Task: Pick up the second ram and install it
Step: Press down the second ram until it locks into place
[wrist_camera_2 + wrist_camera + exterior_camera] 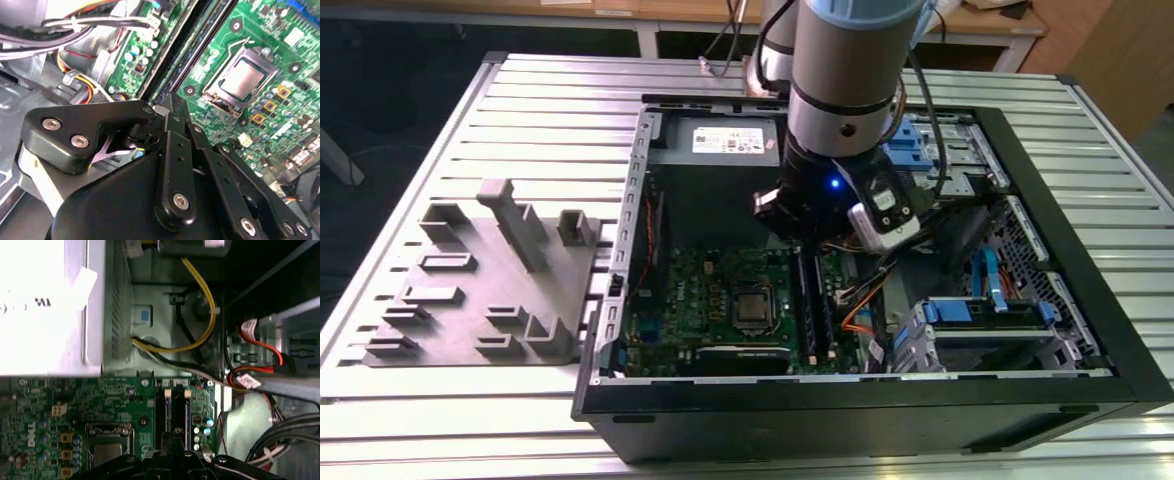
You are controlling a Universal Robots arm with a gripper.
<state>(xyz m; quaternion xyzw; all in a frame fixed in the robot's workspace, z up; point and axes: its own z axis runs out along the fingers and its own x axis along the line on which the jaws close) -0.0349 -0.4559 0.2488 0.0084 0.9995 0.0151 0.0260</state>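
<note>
Second ram sits in the motherboard slot, lower centre of the first wrist view; your gripper has its fingers closed together just above the slots, nothing visibly held.

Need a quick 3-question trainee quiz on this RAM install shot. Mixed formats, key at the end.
1. True or false: the end effector hangs outside the computer case.
2. In the exterior view, the long dark memory slots lie on which side of the CPU socket? A) that view's left B) that view's right C) outside the case
3. What colour is the motherboard?
Key: 1 false, it is inside the case, above the slots. 2 B. 3 green.
</note>
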